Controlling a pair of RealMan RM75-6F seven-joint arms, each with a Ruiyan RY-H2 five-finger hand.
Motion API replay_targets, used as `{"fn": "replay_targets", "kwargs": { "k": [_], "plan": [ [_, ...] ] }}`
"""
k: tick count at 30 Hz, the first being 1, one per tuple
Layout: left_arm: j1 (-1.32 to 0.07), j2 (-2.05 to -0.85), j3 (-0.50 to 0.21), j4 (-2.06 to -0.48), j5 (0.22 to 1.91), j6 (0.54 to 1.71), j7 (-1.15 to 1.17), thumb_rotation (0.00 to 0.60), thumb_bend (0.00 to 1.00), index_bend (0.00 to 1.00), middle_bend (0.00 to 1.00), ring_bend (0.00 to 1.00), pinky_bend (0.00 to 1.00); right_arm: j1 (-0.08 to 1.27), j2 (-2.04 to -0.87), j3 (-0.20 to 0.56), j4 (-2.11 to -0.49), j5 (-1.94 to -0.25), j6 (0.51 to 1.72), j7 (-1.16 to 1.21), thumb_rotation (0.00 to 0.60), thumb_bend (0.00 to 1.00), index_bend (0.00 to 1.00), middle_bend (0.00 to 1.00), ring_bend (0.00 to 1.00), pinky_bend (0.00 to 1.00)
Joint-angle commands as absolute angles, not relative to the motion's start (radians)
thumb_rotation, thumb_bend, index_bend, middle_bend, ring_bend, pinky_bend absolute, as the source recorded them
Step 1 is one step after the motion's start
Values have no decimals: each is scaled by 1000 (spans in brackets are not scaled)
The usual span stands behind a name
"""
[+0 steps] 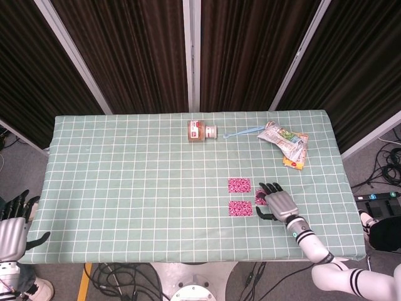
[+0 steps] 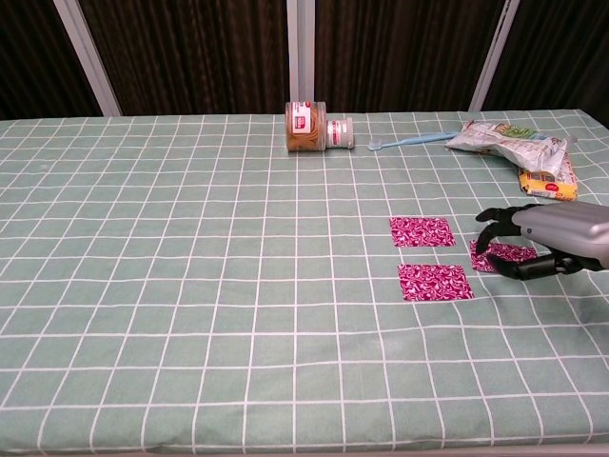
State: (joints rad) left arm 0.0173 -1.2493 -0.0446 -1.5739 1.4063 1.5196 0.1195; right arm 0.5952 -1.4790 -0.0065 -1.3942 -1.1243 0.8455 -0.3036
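On the desk, right of its centre, your right robot hand lies over a magenta patterned square, fingers curled down with their tips on or just above the piece. Whether they grip it cannot be told; the chest view shows the square flat on the checked cloth, partly covered by the fingers. Two more magenta squares rest just to the left: the far square and the near square, apart from each other and from the covered piece. Your left robot hand hangs off the desk's left front corner, fingers spread and holding nothing; only the head view shows it. Along the far edge, a jar lies on its side, a light blue toothbrush lies just to its right, and beside that rest overlapping snack packets.
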Motion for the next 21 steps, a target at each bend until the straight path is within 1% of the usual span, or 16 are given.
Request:
{"fn": "replay_targets", "kwargs": {
  "k": [1, 4, 5, 6, 12, 15, 17, 21],
  "plan": [
    [14, -1249, -46, -1575, 1409, 1518, 120, 600, 173, 225, 146, 106, 126, 582, -1472, 28, -1406, -1147, 880, -242, 177, 327, 251, 3, 0, 0],
    [13, -1248, -47, -1576, 1411, 1520, 121, 600, 173, 225, 146, 106, 126, 592, -1495, 63, -1392, -1130, 889, -239, 289, 188, 251, 7, 0, 0],
    [13, -1248, -47, -1576, 1411, 1520, 121, 600, 173, 225, 146, 106, 126, 599, -1507, 74, -1383, -1118, 889, -245, 315, 170, 251, 9, 0, 0],
    [14, -1247, -47, -1578, 1410, 1521, 121, 600, 173, 225, 146, 106, 126, 609, -1526, 88, -1367, -1105, 886, -255, 357, 154, 252, 12, 0, 0],
    [24, -1242, -42, -1580, 1404, 1528, 121, 600, 173, 225, 146, 106, 126, 668, -1624, 134, -1272, -1042, 839, -303, 510, 148, 278, 18, 0, 0],
    [29, -1241, -40, -1581, 1401, 1531, 119, 600, 173, 225, 146, 106, 126, 697, -1675, 152, -1207, -1006, 808, -322, 546, 148, 289, 20, 0, 0],
    [31, -1241, -38, -1580, 1399, 1530, 118, 600, 173, 225, 146, 106, 126, 710, -1696, 159, -1178, -989, 791, -325, 556, 148, 298, 22, 0, 0],
    [31, -1242, -39, -1579, 1398, 1530, 118, 600, 172, 225, 146, 106, 126, 735, -1728, 169, -1123, -966, 766, -340, 548, 150, 307, 25, 0, 0]
  ]
}}
